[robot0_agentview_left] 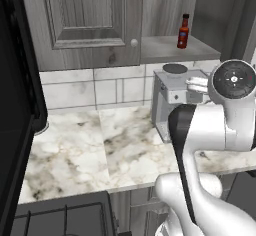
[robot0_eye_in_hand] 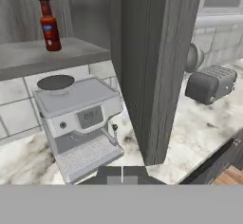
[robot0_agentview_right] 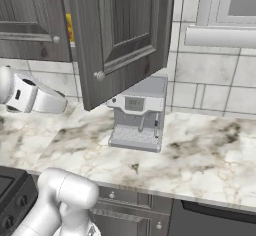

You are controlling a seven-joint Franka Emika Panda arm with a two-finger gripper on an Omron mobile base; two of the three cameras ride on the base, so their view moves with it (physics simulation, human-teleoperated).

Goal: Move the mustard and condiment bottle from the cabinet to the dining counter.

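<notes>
The cabinet [robot0_agentview_left: 90,25] stood with one door swung open, its edge facing the hand view [robot0_eye_in_hand: 152,71] and its raised panel facing the right base view [robot0_agentview_right: 125,35]. On the grey shelf [robot0_agentview_left: 170,50] inside, the condiment bottle [robot0_agentview_left: 183,31] stood upright and alone; in the hand view it appeared at upper left [robot0_eye_in_hand: 49,23], near the shelf's front edge. A sliver of yellow with a red-orange patch [robot0_agentview_right: 69,27] showed in the gap between the closed door and the open one in the right base view; it could not be told for certain whether this was the mustard.

Below the shelf, an espresso machine [robot0_eye_in_hand: 78,123] sat on the marble worktop [robot0_agentview_left: 100,145], against the tiled backsplash [robot0_agentview_left: 95,90]. A toaster [robot0_eye_in_hand: 211,83] stood farther along the worktop, beyond the open door.

The gripper [robot0_eye_in_hand: 122,175] hung low in front of the machine, well apart from the bottle, its tips pressed together with nothing between them. The arm [robot0_agentview_left: 200,130] rose before the worktop.
</notes>
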